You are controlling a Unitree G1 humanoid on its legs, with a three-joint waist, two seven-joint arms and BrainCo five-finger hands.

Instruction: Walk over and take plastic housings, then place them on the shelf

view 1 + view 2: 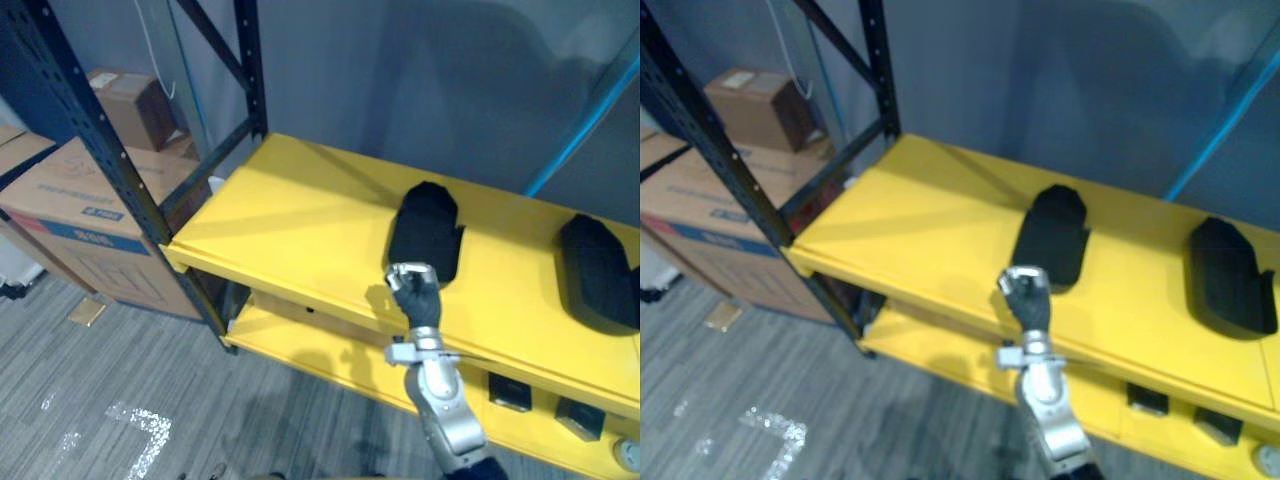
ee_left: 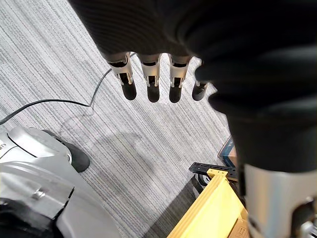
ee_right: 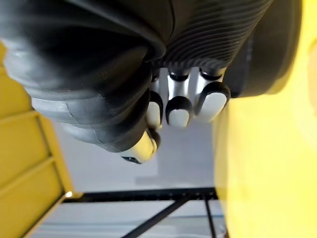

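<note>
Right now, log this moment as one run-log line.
left black plastic housing and right black plastic housing on yellow shelf | right hand at shelf's front edge by left housing | left hand open above grey carpet

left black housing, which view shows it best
Left eye view: housing nearly whole on the yellow shelf, near end behind the right hand. Right eye view is alike; right wrist view, perhaps a dark edge.

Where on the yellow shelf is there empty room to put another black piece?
The biggest bare patch is the left end of the top shelf, between the dark rack post and the left black housing. A narrower strip lies between that housing and the right black housing. The right hand crowds the front edge.
</note>
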